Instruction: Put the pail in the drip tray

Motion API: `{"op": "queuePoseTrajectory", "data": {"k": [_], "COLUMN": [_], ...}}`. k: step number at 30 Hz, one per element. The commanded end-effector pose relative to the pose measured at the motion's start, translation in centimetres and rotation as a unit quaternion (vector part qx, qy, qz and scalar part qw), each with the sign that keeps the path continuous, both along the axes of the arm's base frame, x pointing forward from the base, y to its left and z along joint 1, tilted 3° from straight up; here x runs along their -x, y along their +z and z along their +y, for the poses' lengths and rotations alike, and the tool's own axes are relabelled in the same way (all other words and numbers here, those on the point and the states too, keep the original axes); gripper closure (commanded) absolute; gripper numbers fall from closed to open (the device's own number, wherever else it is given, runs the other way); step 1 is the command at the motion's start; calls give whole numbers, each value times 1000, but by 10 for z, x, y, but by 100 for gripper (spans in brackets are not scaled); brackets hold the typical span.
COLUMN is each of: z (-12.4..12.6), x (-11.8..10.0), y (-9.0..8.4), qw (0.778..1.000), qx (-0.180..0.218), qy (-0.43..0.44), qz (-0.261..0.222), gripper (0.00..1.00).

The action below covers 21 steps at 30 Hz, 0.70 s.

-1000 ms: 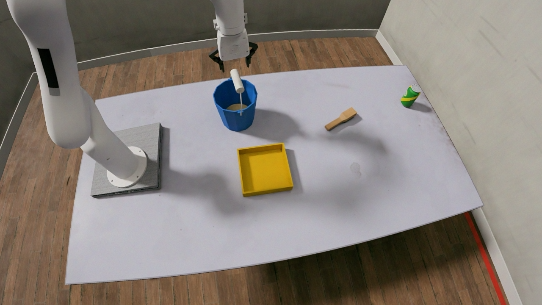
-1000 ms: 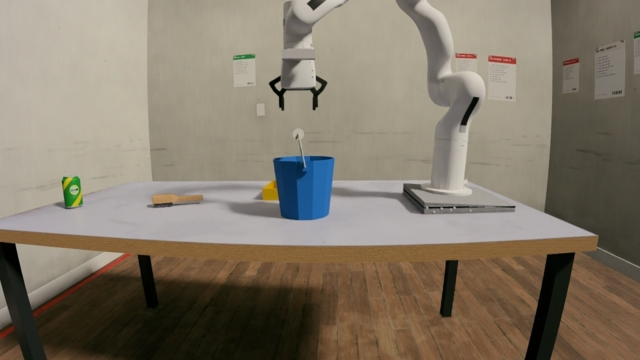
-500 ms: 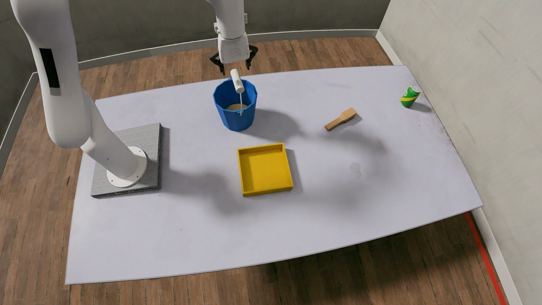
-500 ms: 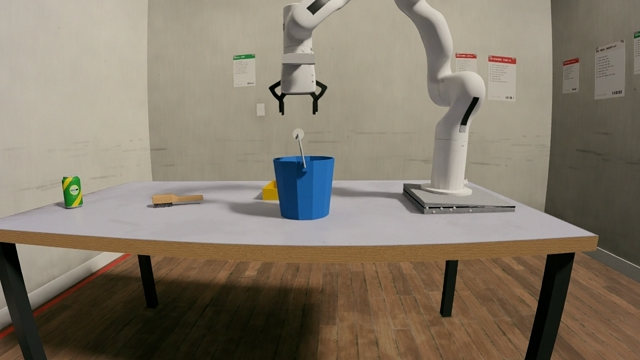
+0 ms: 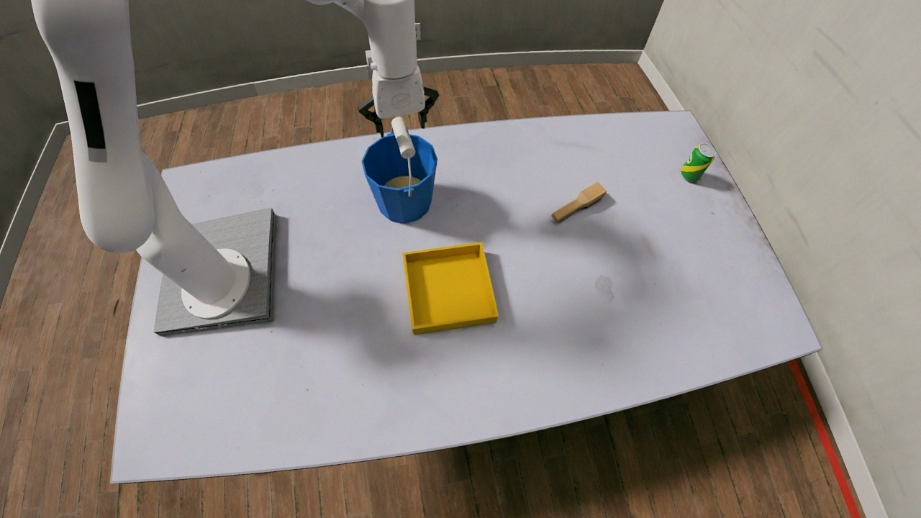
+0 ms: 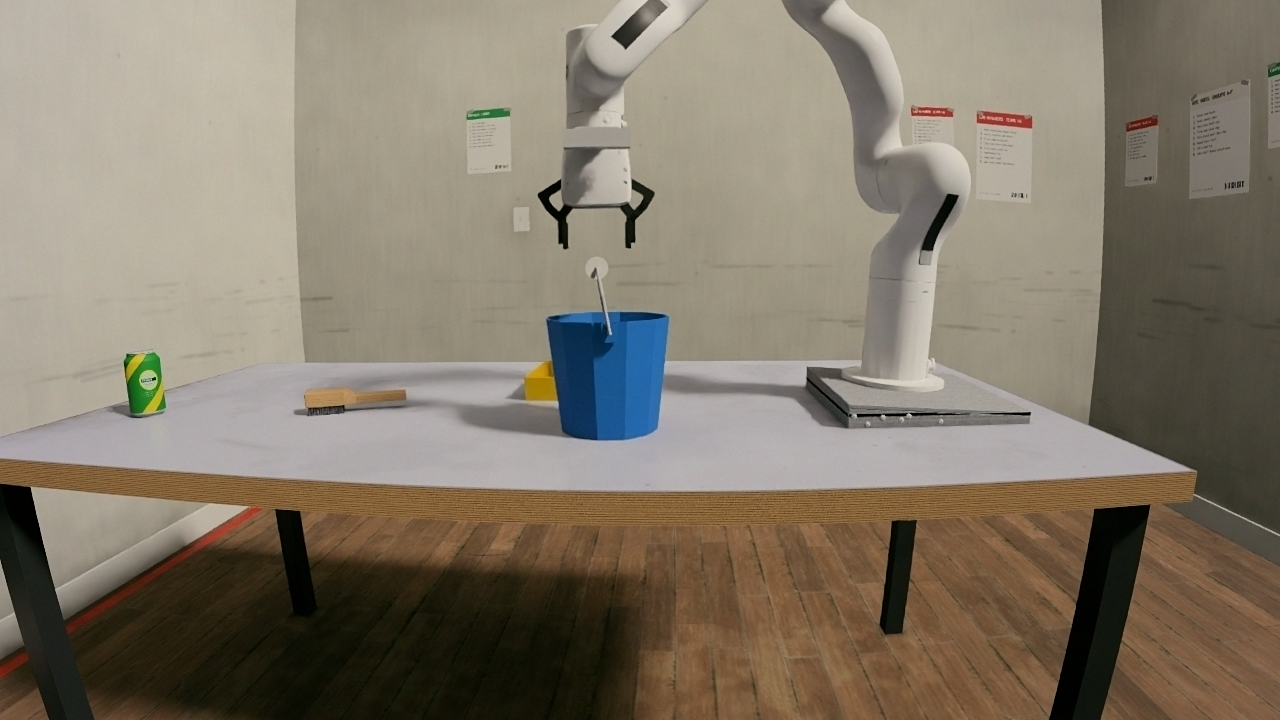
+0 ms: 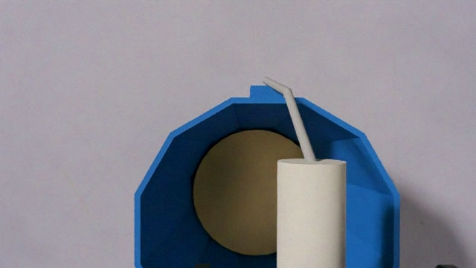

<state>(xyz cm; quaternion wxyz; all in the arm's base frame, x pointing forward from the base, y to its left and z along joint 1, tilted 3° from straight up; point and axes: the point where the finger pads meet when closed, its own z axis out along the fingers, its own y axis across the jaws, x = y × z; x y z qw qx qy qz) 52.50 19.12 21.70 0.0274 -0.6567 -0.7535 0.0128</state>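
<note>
The blue pail stands upright on the table, with a tan floor inside and a wire bail raised over it. The bail carries a white cylindrical grip, which also shows in the exterior view and large in the wrist view. My gripper is open and empty, a short way straight above the grip. The pail hides most of the yellow drip tray in the exterior view. The tray lies empty on the table, nearer the front than the pail. The wrist view looks down into the pail.
A wooden brush lies to the right of the pail. A green can stands near the table's far right edge by the wall. The arm's grey base plate sits at the left.
</note>
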Motion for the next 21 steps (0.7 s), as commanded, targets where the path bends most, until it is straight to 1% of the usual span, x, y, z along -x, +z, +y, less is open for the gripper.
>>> {"op": "queuePoseTrajectory", "data": {"k": [1,5,7,13,21], "z": [1,1,1,1,1], "x": [-1,0,0,0,0], "y": [-12,-21,-21,-30,-35], "qw": [1000,1000,1000,1000,1000], "qx": [0,0,0,0,0], "qy": [0,0,0,0,0], "qz": [-1,-1,-1,-1,-1], "gripper": [0,0,0,0,0]}}
